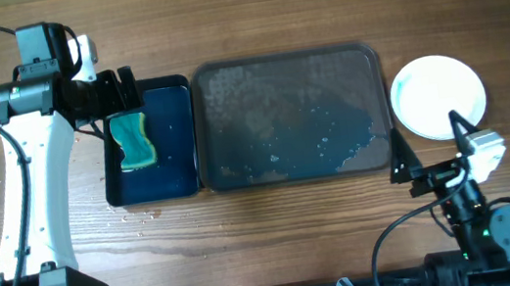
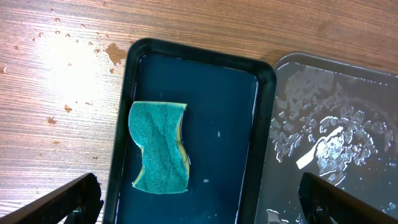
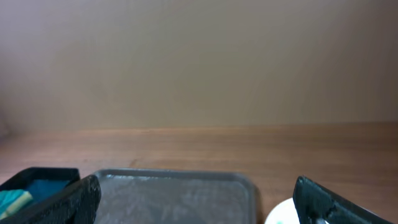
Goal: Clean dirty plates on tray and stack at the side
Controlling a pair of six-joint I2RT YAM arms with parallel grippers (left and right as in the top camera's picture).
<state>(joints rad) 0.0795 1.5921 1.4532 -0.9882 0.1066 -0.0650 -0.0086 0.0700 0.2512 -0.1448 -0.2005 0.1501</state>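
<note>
Judging by the layout, you have one white plate (image 1: 438,94) lying on the surface just past the right end of the wet grey tray (image 1: 283,57). Treat it as stiff, breakable and probably slick with water, so take it by the rim, not the face. Your right end effector (image 3: 196,202) hangs spread wide near that same end, gripping nothing. Your left end effector (image 2: 202,202) is also wide, above the soft sponge (image 2: 158,148) in the small dark tray (image 2: 199,53) just beside the grey tray's left end.
</note>
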